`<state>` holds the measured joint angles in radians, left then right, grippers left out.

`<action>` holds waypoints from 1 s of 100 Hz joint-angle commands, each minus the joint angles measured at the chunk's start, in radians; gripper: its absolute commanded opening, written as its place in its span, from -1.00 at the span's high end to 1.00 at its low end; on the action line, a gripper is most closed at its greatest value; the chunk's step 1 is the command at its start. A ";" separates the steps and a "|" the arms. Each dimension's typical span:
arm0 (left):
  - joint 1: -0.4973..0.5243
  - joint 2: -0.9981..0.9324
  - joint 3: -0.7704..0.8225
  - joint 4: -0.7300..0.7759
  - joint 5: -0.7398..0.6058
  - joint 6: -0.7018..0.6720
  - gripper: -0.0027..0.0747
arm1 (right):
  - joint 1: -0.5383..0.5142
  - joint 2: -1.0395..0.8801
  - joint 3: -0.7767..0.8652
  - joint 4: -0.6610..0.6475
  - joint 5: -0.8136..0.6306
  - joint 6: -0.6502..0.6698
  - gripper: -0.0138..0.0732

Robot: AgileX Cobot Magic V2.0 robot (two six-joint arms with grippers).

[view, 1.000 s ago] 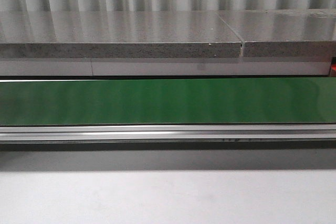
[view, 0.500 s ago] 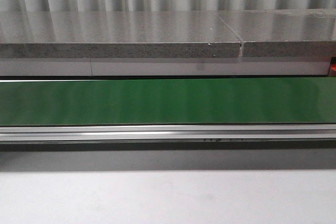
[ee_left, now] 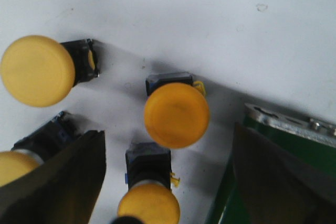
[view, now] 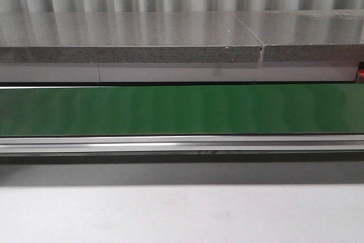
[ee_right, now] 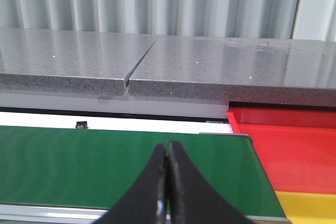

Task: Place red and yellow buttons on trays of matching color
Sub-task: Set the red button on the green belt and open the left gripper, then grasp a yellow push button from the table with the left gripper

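The left gripper (ee_left: pixel 168 182) is held wide open above 4 yellow buttons (ee_left: pixel 176 115) on the white table (ee_left: pixel 210 19). The right gripper (ee_right: pixel 168 182) is pressed closed, empty, over the green belt (ee_right: pixel 105 161), beside the red tray (ee_right: pixel 294 150) and yellow tray (ee_right: pixel 310 205).

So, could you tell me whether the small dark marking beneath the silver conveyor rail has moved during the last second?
Yes. The small dark marking has slid leftward along the silver conveyor rail, away from the seam in the grey stone slab.

Even light; stone ledge (view: pixel 131 38) glares; left wrist view blurred.
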<state>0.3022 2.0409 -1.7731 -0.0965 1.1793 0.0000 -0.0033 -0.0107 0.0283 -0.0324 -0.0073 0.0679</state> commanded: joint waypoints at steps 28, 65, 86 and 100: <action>0.004 0.055 -0.077 -0.026 -0.022 -0.011 -0.34 | -0.004 -0.015 -0.006 -0.011 -0.083 -0.005 0.84; 0.004 0.087 -0.077 -0.029 -0.024 -0.011 -0.10 | -0.004 -0.015 -0.006 -0.011 -0.083 -0.005 0.84; 0.002 0.087 -0.086 -0.029 -0.020 -0.009 0.32 | -0.004 -0.015 -0.006 -0.011 -0.083 -0.005 0.84; 0.002 0.067 -0.086 -0.029 -0.016 0.013 0.34 | -0.004 -0.015 -0.006 -0.011 -0.083 -0.005 0.84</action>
<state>0.3053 2.1899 -1.8269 -0.1135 1.1652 0.0000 -0.0033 -0.0107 0.0283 -0.0324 -0.0073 0.0679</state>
